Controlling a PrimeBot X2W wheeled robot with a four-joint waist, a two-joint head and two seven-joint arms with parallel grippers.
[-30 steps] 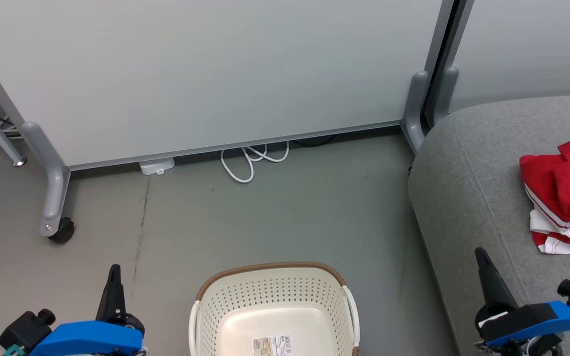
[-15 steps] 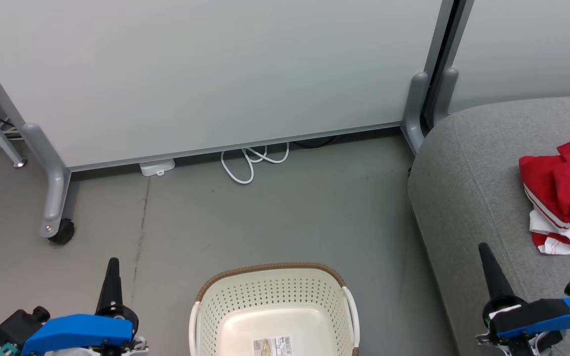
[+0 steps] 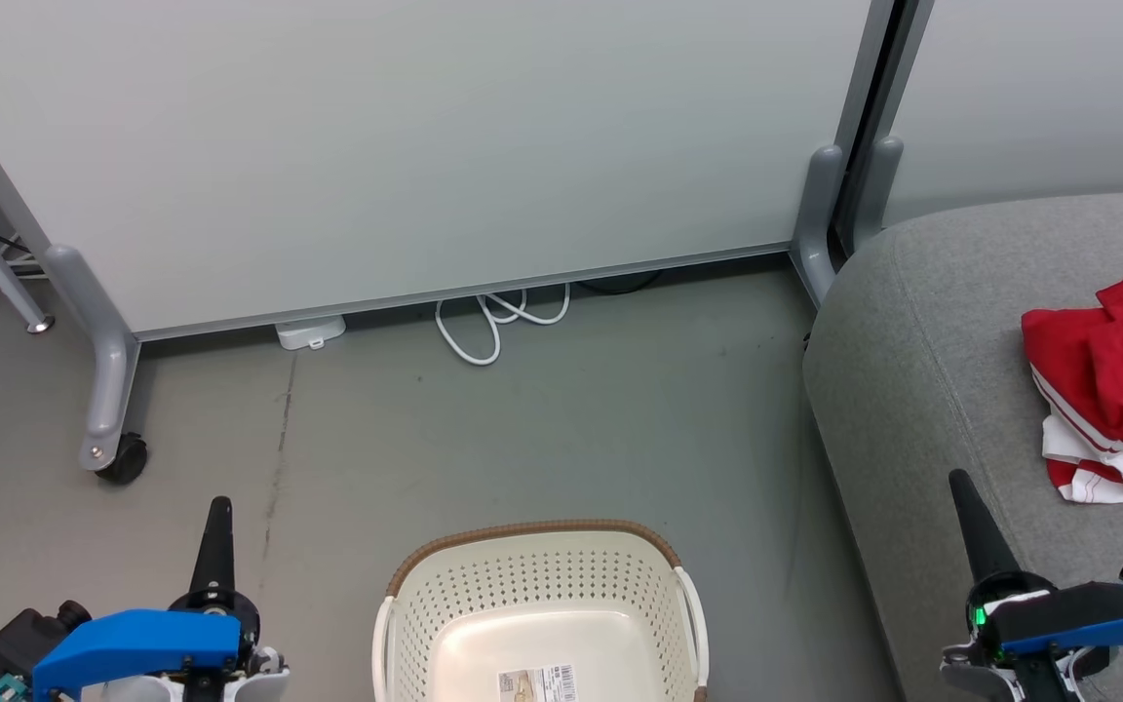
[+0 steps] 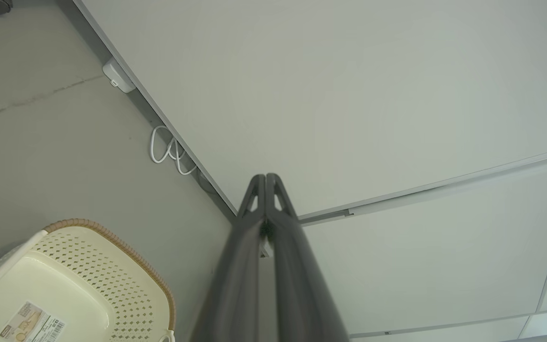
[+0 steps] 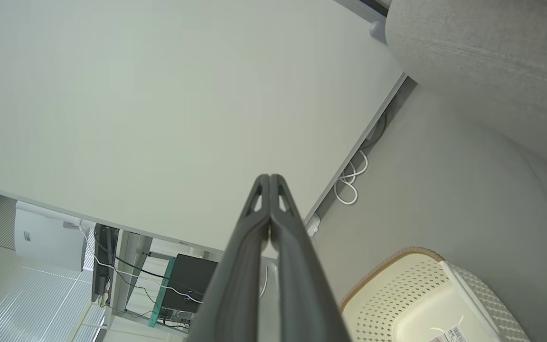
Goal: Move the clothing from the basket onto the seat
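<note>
Clothing (image 3: 1112,385) lies heaped on the seat (image 3: 922,390), well to the right of the basket (image 3: 532,531); arms idle.
Left gripper (image 3: 217,509) stands left of the basket, right gripper (image 3: 958,478) right of it above the seat's near edge. Both have their fingers pressed together on nothing, as both wrist views confirm. The visible basket floor is bare apart from a label (image 3: 537,681); its near part is cut off, so it needs checking before the task is called done. The step looks like a retreat to rest. Doing it well means keeping the fingers together, moving both arms clear of the basket rim, and keeping the right arm off the heap so nothing drags back. Against the earlier frame, both blue wrists sit higher, both fingertips reach farther up, and the basket and heap are barely shifted, likely by camera movement.
</note>
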